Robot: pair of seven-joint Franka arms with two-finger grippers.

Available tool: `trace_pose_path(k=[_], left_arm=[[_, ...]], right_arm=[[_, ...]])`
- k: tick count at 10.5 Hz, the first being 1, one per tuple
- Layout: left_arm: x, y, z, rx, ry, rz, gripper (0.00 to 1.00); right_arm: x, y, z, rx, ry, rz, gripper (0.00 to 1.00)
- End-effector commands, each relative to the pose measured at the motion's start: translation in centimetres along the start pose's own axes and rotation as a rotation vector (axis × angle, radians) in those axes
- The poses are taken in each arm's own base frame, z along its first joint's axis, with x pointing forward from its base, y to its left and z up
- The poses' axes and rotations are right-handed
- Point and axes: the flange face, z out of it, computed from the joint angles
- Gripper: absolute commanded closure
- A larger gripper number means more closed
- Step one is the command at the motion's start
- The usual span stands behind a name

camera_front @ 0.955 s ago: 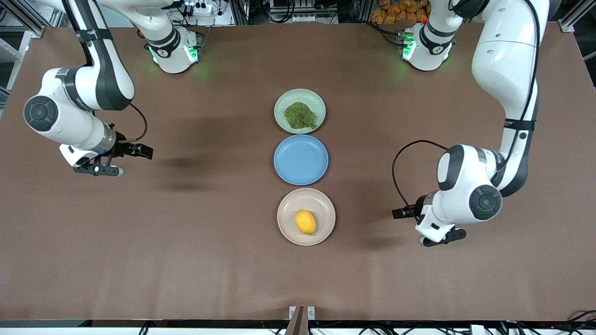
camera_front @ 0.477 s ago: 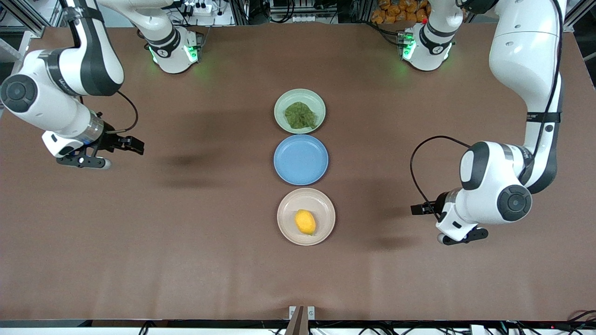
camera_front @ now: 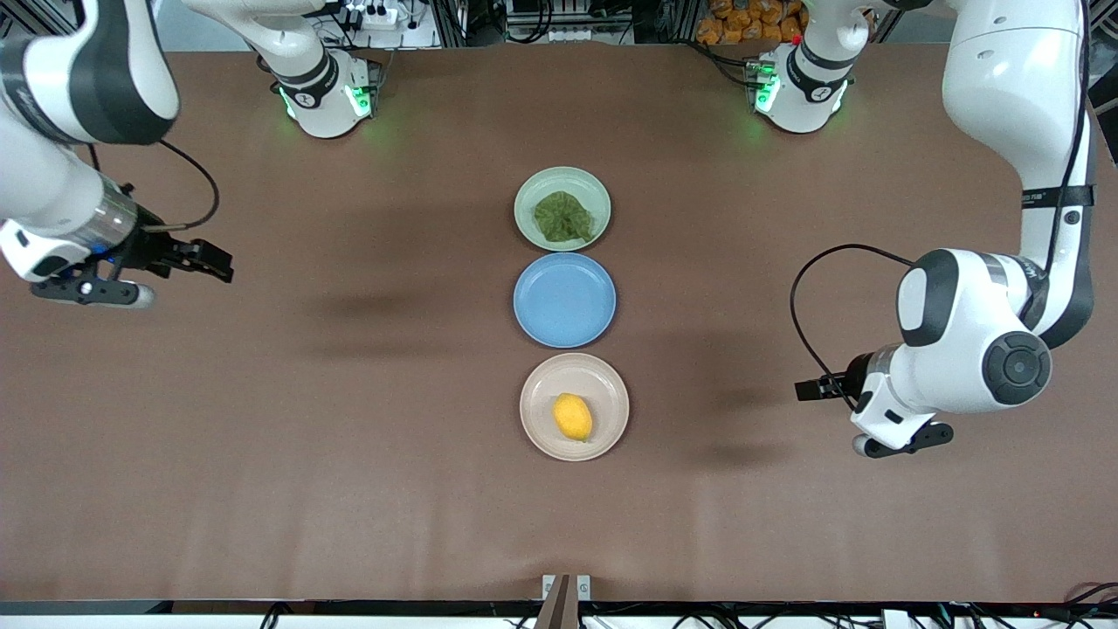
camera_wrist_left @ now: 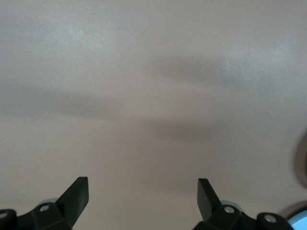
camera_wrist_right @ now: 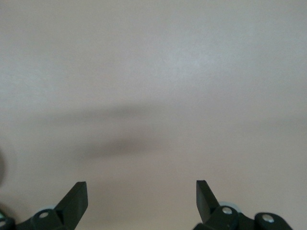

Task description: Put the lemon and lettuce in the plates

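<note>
Lemon (camera_front: 573,417) lies in the beige plate (camera_front: 539,390), lower centre of frame. Lettuce (camera_front: 563,217) lies in the green plate (camera_front: 529,195), upper centre (blue plate (camera_front: 564,300) between them). Left gripper (camera_front: 900,438), lower right of frame, and right gripper (camera_front: 87,292), at the frame's left edge, are both spread wide, holding nothing, over bare table (camera_front: 349,454).

Brown matte table (camera_front: 349,489) w/ soft shadows (even overhead light), cable clutter (camera_front: 559,17) along top edge.
</note>
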Motion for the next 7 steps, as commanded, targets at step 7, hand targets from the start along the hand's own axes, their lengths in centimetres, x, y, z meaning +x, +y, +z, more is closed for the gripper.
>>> trace_pose_path(k=[7], left_arm=[[-3.7,-2.4,-6.1,0.013,0.049,0.042,0.0]], right_arm=[[-1.6,-0.3,-13.4,0.03,0.104,-0.068,0.0]])
